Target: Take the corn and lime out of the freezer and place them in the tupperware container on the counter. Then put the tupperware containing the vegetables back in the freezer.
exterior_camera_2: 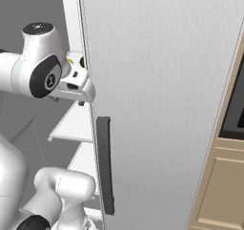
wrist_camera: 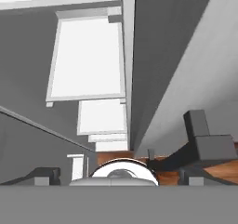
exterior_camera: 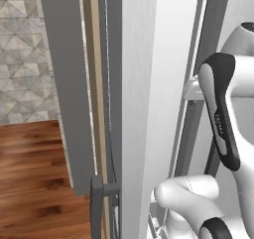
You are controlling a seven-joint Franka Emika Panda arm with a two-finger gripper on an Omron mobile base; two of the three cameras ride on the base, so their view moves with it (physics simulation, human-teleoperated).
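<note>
The freezer stands open; the closed grey-white door [exterior_camera_2: 162, 81] beside it, with the dark bar handle [exterior_camera_2: 105, 164], fills the right base view. My gripper [exterior_camera_2: 81, 100] reaches inside, over the white shelves [exterior_camera_2: 76, 124]. Just behind the hand a sliver of yellow, the corn [exterior_camera_2: 70, 60], and a dark green bit, the lime [exterior_camera_2: 82, 62], peek out, mostly hidden. In the hand view my gripper [wrist_camera: 123, 169] is open with nothing between its fingertips [wrist_camera: 204, 144], and it looks down along stacked white shelves [wrist_camera: 88, 60]. The tupperware container and the counter are out of view.
The freezer door's edge [exterior_camera: 134, 109] stands close on the arm's left, with a dark handle [exterior_camera: 96, 203] low down. Wood floor [exterior_camera: 30, 183] and a tiled wall [exterior_camera: 22, 49] lie beyond it. Beige cabinets [exterior_camera_2: 224, 186] stand to the right of the freezer.
</note>
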